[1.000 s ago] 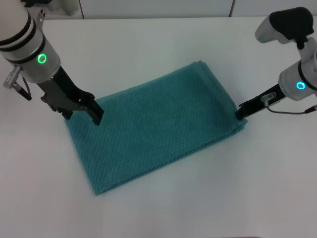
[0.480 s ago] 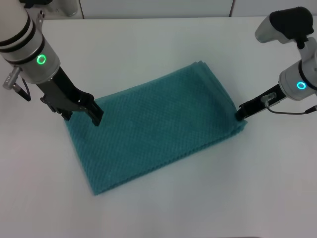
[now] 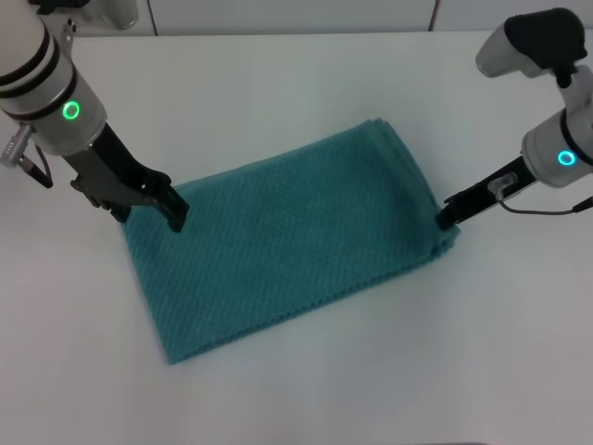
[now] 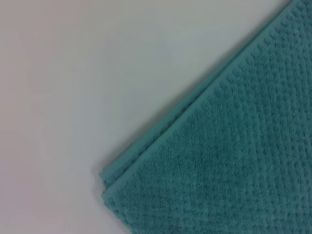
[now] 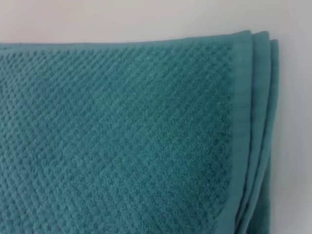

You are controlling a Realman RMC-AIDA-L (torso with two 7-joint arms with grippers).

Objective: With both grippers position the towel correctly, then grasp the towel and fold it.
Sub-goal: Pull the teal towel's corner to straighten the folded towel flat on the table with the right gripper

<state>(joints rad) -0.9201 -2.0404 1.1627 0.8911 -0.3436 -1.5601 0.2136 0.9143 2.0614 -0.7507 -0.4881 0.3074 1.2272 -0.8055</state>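
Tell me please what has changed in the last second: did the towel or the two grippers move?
The left gripper slid slightly toward the robot's left and away from it, without holding the teal-green waffle-weave towel; the towel's near-left corner shifted left. The right gripper stayed at the towel's right edge. The towel remains flat on the white table.

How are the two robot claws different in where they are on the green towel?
The left gripper is on the towel's far left corner, reaching over the cloth; the right gripper meets the towel's right edge, coming from the side. The left gripper looks broad and chunky, the right one thin. Both are black, on arms with a green ring on the left one and a blue ring on the right one.
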